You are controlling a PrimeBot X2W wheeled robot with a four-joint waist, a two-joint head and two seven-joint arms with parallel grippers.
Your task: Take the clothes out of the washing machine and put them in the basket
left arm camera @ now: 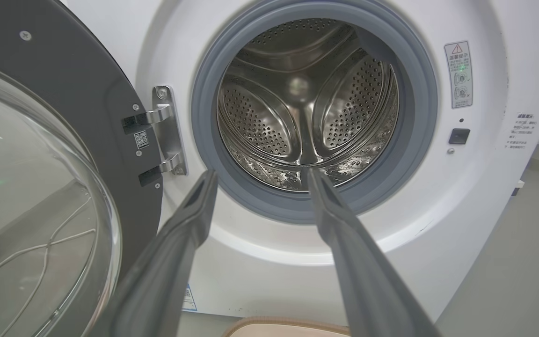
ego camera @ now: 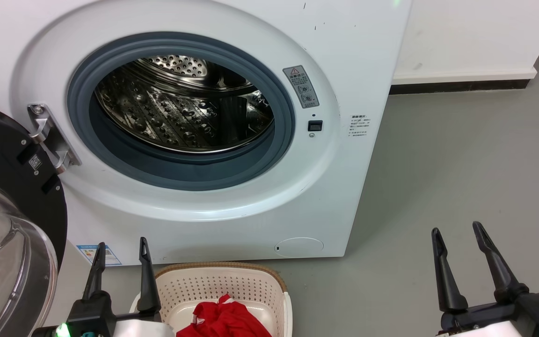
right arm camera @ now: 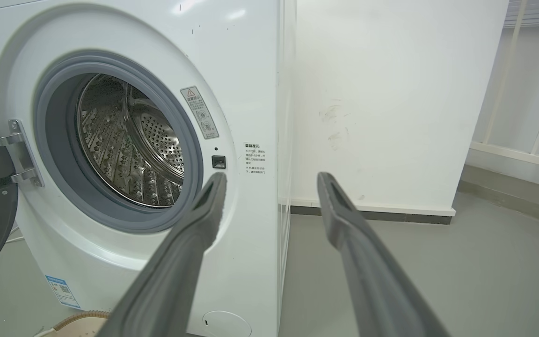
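Note:
The white washing machine [ego camera: 335, 154] stands with its door [ego camera: 3, 224] swung open to the left. Its steel drum [ego camera: 180, 107] shows bare metal, also in the left wrist view [left arm camera: 307, 103] and the right wrist view [right arm camera: 129, 140]. Red clothes [ego camera: 225, 318] lie bunched in the cream basket [ego camera: 232, 281] on the floor in front of the machine. My left gripper [ego camera: 122, 248] is open beside the basket's left rim, nothing between its fingers. My right gripper [ego camera: 456, 234] is open over the floor at the lower right, well away from the machine.
Grey floor [ego camera: 461, 164] stretches to the right of the machine. A white wall with a dark baseboard [ego camera: 461, 86] runs behind it. The glass door bulges out at the left, close to my left arm.

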